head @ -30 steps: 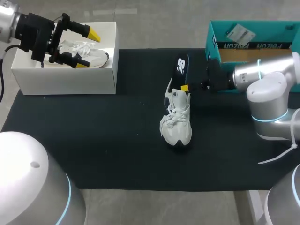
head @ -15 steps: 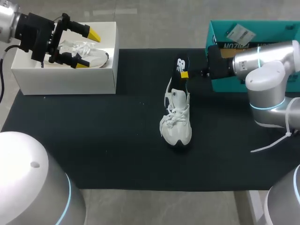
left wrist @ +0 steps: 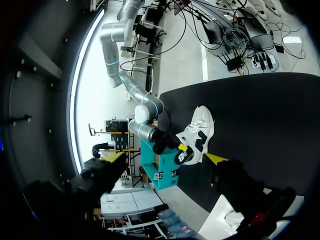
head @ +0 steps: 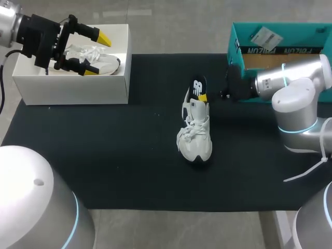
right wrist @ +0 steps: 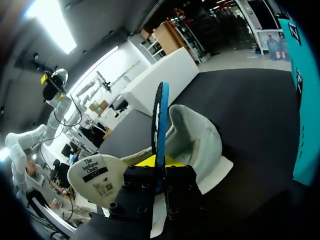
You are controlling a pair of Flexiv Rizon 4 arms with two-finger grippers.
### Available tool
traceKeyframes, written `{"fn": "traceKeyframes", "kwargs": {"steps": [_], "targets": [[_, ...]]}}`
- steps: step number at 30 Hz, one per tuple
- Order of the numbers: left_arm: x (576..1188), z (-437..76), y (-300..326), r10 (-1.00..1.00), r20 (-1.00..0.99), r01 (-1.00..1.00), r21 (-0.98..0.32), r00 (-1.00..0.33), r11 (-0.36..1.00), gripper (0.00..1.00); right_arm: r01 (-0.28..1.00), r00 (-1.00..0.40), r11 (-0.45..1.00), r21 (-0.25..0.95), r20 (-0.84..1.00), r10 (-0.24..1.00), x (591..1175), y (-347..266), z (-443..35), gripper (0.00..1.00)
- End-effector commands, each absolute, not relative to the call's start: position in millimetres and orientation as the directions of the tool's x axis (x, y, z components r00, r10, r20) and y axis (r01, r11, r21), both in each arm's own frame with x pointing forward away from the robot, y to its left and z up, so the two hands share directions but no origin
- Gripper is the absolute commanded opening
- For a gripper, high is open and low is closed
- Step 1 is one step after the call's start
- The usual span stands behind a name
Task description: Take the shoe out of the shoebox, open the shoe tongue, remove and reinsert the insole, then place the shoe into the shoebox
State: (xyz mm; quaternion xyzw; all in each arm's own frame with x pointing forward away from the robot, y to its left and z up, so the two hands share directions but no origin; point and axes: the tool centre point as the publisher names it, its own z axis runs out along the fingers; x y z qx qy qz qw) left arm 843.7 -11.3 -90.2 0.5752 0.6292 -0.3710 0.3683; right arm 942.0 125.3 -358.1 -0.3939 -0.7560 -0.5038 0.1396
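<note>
Insole (head: 197, 86) grasped by the right gripper (head: 203, 97) stands in the heel of the shoe (head: 195, 137) mid-worktop, probably best slid straight toward the toe, while the left gripper (head: 96, 54) hangs released above the far-left white box (head: 72, 88).

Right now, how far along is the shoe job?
Done: the shoe stands out on the black mat. In hand: the right pincer is shut on the dark insole, upright in the shoe's opening and lower than a second ago, so reinsertion looks underway. Left: seating the insole and boxing the shoe. The left pincer hangs open over the white box.
</note>
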Motion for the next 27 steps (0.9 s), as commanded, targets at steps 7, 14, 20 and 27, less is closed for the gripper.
{"fn": "traceKeyframes", "kwargs": {"steps": [7,14,20,27], "targets": [[845,-89,-11,0.455,-0.888,0.997,-0.045,-0.068,0.061,1.00,0.705,-0.679,0.189,0.684,0.574,0.458,965,126,-343,0.66],[845,-89,-11,0.455,-0.888,0.997,-0.045,-0.068,0.061,1.00,0.667,-0.707,0.207,0.716,0.520,0.478,990,121,-328,0.46],[845,-89,-11,0.455,-0.888,0.997,-0.045,-0.068,0.061,1.00,0.673,-0.700,0.200,0.712,0.525,0.484,992,120,-333,0.29],[845,-89,-11,0.455,-0.888,0.997,-0.045,-0.068,0.061,1.00,0.689,-0.683,0.185,0.701,0.541,0.491,981,122,-338,0.00]]}}
